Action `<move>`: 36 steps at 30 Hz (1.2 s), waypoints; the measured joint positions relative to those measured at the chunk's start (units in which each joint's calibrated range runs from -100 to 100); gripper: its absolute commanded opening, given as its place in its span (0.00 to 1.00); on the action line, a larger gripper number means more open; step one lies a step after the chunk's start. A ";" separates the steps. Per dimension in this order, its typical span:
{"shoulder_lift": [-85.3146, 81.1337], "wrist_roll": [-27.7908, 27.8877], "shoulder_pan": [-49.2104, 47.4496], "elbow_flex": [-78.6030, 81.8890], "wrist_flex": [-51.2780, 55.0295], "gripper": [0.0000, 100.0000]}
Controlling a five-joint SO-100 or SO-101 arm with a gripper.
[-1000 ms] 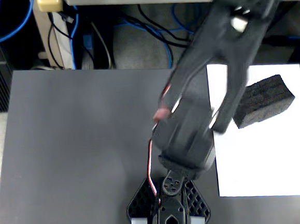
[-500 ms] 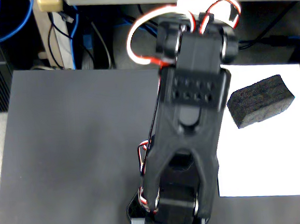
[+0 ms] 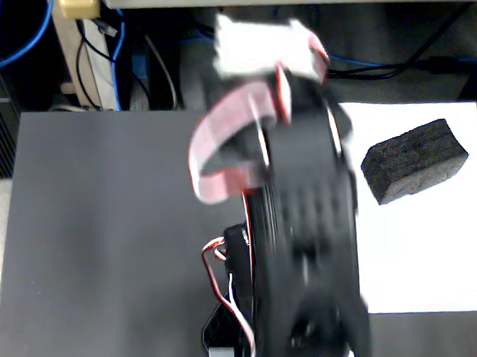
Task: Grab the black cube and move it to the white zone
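Clearly, the biggest thing in the fixed view is the dark grey mat [image 3: 103,239], which covers the table from its left edge to past the middle and reaches the near edge. Next in size is the white zone [image 3: 426,255], a flat white paper sheet that lies along the right edge of the table, from the far right corner almost down to the near edge. The black robot arm [image 3: 310,247] rises from the near edge in the middle and is blurred; it covers the border between the mat and the white sheet. A red flat cable [image 3: 220,151] bends beside its upper part, and a white block [image 3: 253,45] sits on top of it near the far edge. The claw cannot be made out, so one cannot tell whether it is released or clenched. The black cube [image 3: 413,160] rests on the white zone, close to the far right corner, right beside the arm. Its surface is rough and spongy.
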 measured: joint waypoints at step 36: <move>-24.14 2.52 12.04 64.44 -23.71 0.02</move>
